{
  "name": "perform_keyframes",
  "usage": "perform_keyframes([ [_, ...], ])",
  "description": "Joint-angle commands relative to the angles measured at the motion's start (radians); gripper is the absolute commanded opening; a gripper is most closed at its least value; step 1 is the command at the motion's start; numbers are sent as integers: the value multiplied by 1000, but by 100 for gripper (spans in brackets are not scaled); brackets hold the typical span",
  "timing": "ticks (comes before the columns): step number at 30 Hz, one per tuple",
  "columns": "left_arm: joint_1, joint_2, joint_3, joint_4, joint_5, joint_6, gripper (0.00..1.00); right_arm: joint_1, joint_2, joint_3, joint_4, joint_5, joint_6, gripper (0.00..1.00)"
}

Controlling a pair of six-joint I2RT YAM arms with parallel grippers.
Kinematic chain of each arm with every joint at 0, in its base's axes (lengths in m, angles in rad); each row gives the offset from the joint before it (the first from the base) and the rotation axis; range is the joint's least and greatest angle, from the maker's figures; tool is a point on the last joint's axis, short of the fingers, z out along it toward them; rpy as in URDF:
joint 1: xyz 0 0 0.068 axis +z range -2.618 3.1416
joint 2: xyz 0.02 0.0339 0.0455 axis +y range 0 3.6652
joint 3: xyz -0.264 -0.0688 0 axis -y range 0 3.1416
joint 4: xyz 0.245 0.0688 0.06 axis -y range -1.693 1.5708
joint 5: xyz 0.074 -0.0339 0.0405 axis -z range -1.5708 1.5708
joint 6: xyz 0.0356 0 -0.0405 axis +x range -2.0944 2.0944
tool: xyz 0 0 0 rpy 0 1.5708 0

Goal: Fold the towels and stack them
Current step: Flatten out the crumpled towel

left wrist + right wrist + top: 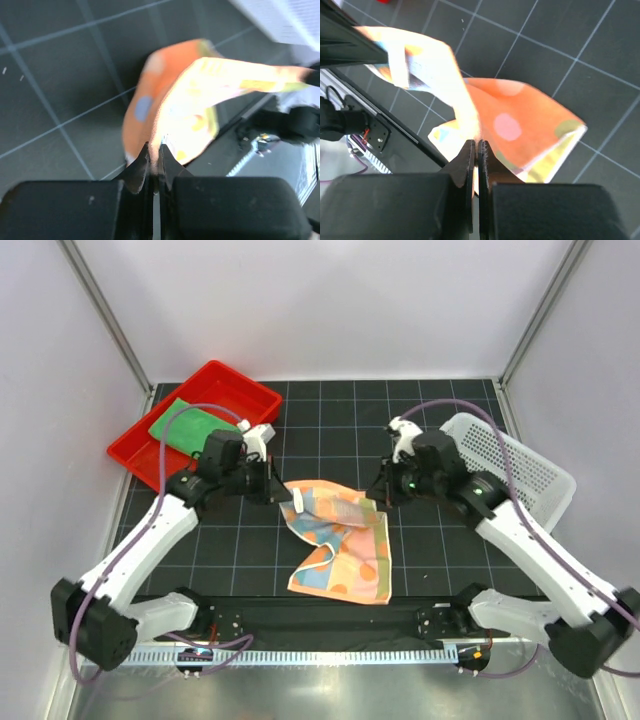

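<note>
The pastel-striped towel with orange polka dots [340, 540] hangs between both arms over the middle of the mat, its lower part resting crumpled near the front edge. My left gripper [283, 496] is shut on its upper left corner [165, 130]. My right gripper [378, 502] is shut on its upper right corner [470, 120]. A bright green towel [183, 427] lies in the red tray [225, 380] at the back left. The third towel is out of view.
A white perforated basket [520, 465] lies at the right edge of the mat, behind the right arm. A black rail [330, 615] runs along the near edge between the arm bases. Grey walls close in the left, right and back.
</note>
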Motion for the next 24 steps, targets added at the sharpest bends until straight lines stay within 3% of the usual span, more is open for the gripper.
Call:
perform_keyframes([
  [1,-11,-121,49,-2,93,34,0,14,-125,12,-116,130,38,1],
  [5,-10,-195,148,30,138,57,0,14,-159,131,-107,156,29,1],
  [9,-11,-230,253,29,293,52,0,12,-168,243,-96,28,37,1],
  [12,-11,-279,267,38,347,49,0,20,-249,230,-14,-63,22,1],
  [19,-11,-217,386,35,300,64,0,20,-282,360,39,113,31,1],
  [24,-11,-97,508,-14,186,147,0,20,-134,472,1,333,-99,1],
])
